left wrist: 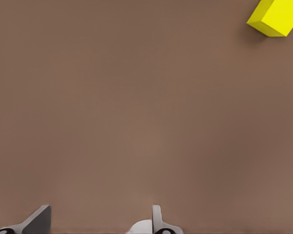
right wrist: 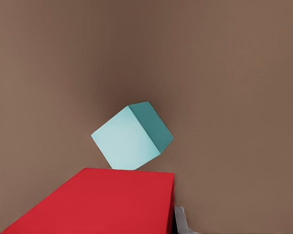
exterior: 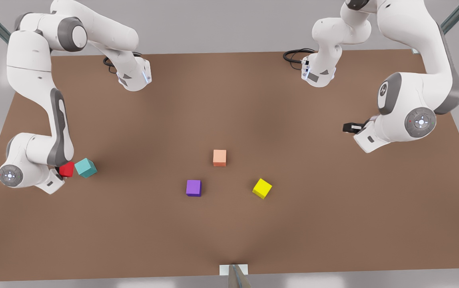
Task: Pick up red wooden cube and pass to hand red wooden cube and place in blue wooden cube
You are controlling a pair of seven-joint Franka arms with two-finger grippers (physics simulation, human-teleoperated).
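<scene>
red wooden cube (exterior: pixel 67 169): sitting at the wrist of the arm on the front view's left, apparently gripped
blue wooden cube (exterior: pixel 86 167): lying just beside it, tilted
other arm: hanging over the table (exterior: pixel 333 224), right side

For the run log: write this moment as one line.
right claw: at red wooden cube, beside blue wooden cube | left claw: open, waiting near yellow cube

you won't find any readable text, label, brand, number or sign here: the cubes are plain-faced, and the arms carry only small marks that can't be read.
</scene>
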